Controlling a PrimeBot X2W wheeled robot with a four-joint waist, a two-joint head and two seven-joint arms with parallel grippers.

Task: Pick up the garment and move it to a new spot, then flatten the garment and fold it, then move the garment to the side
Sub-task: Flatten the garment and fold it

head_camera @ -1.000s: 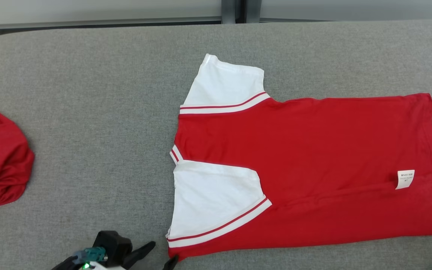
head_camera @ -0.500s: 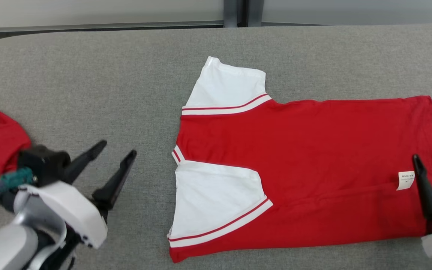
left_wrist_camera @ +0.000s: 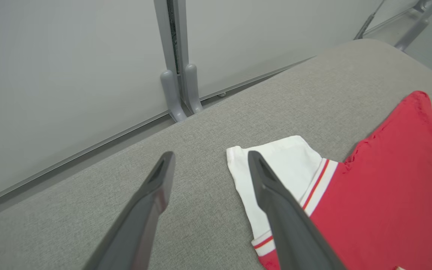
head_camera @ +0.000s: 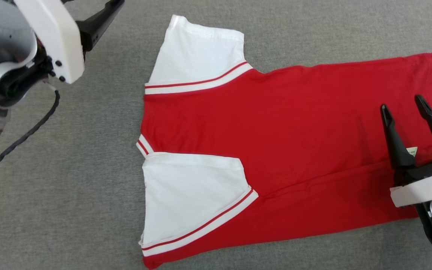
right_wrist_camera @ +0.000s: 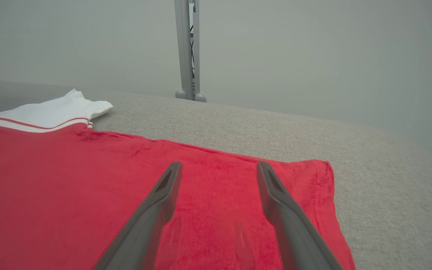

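- right gripper (head_camera: 401,102) in my head view hangs spread wide and empty over the hem end of the red garment (head_camera: 294,123), which lies flat on the grey fabric surface (head_camera: 88,168).
- left wrist view: left gripper (left_wrist_camera: 210,155) gapes too, nothing in it, above bare fabric beside a white sleeve (left_wrist_camera: 276,161); pale wall panels (left_wrist_camera: 69,75) and a grey post (left_wrist_camera: 176,75) stand behind.
- right wrist view: i see its fingers (right_wrist_camera: 156,210) wide apart over red cloth near the hem corner.
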